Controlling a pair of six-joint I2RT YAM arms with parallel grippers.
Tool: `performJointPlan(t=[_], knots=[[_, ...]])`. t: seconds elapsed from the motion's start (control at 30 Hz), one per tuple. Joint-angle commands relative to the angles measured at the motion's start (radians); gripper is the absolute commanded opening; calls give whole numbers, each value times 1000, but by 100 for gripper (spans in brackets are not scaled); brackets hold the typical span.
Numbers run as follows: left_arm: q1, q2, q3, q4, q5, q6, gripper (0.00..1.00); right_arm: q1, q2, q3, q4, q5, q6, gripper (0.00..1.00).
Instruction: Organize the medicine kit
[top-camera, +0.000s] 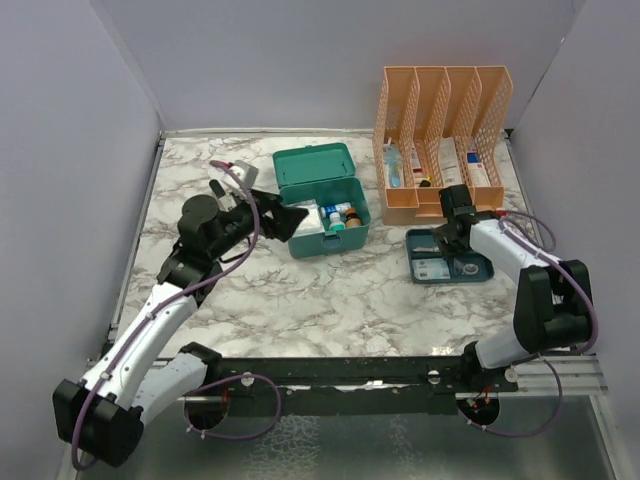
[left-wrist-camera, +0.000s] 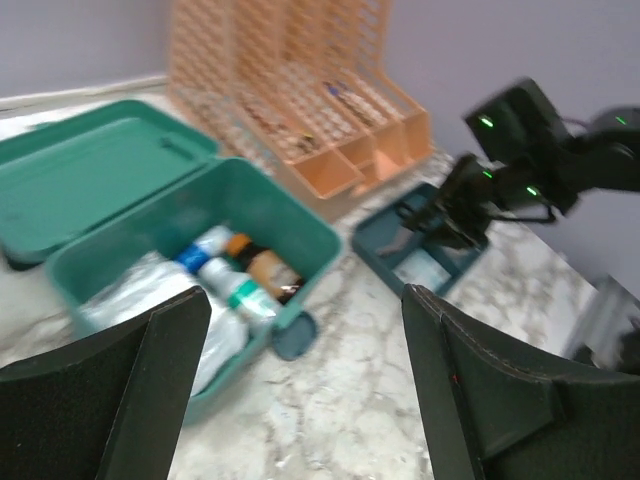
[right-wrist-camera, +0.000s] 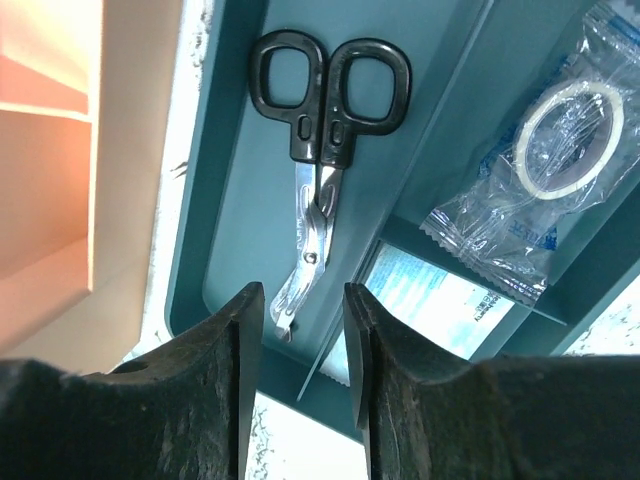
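Teal medicine kit (top-camera: 315, 166) sits just ahead of the wide-open, empty left gripper (top-camera: 290, 215), well apart from the right gripper (right-wrist-camera: 305, 310), parted over scissors (right-wrist-camera: 325, 150).

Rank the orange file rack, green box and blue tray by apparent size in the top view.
Largest: orange file rack
Middle: green box, lid open
Smallest: blue tray
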Motion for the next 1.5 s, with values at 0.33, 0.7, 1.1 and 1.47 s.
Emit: performJointPlan(t=[0.33, 0.7, 1.1, 1.47], knots=[[-490, 476, 323, 26, -23, 260, 67, -48, -354, -119, -30, -2, -319, 38], [-596, 925, 587, 26, -23, 260, 67, -122, -471, -147, -71, -101, -370, 37], [-597, 1317, 879, 26, -23, 260, 67, -367, -434, -127, -101, -209, -463, 35], [-597, 1484, 1030, 26, 13, 616, 48, -395, -406, -98, -117, -187, -529, 32]])
